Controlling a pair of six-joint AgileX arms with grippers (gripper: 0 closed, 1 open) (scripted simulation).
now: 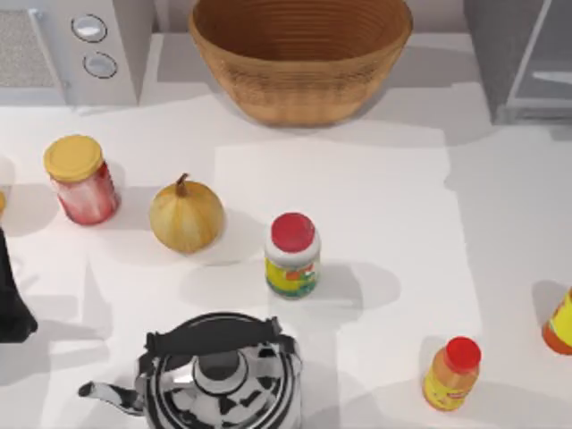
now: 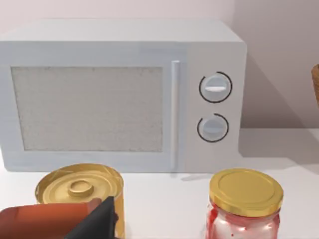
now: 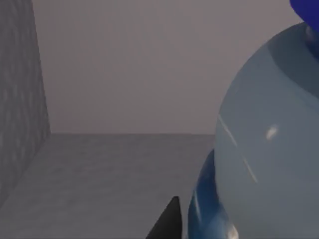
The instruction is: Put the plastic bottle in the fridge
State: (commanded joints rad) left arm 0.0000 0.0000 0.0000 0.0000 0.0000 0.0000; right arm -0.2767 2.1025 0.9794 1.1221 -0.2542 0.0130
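The fridge (image 1: 500,54) stood at the table's 1 o'clock corner, its pale door panel (image 1: 547,63) swung out toward 2 o'clock. In the right wrist view the right gripper (image 3: 175,219) faced a bare grey floor and back wall, by my reading the fridge's inside. The bottle (image 3: 264,149) sat hard against the gripper, with one dark fingertip (image 3: 169,224) touching its blue label, so the gripper looked clamped on the bottle. The blue cap (image 3: 305,12) and the label showed at opposite ends of the bottle, but whether it stood upright over the shelf I could not tell. The coming move turned on this: the bottle lay right at the tool with open grey floor just beyond it, and nothing on that floor stood in the way. The right arm was plainly the nearer one. The left arm (image 1: 11,299) sat parked at the table's 9 o'clock edge, its camera facing the microwave (image 2: 124,94). The rest stood well apart from the fridge: the basket (image 1: 299,63) at 12 o'clock, a yellow-lidded jar (image 1: 80,179) at 10, a gourd (image 1: 185,214), a white jar (image 1: 292,255) at centre, the kettle (image 1: 219,371) at 6 and an orange bottle (image 1: 451,374) at 5.
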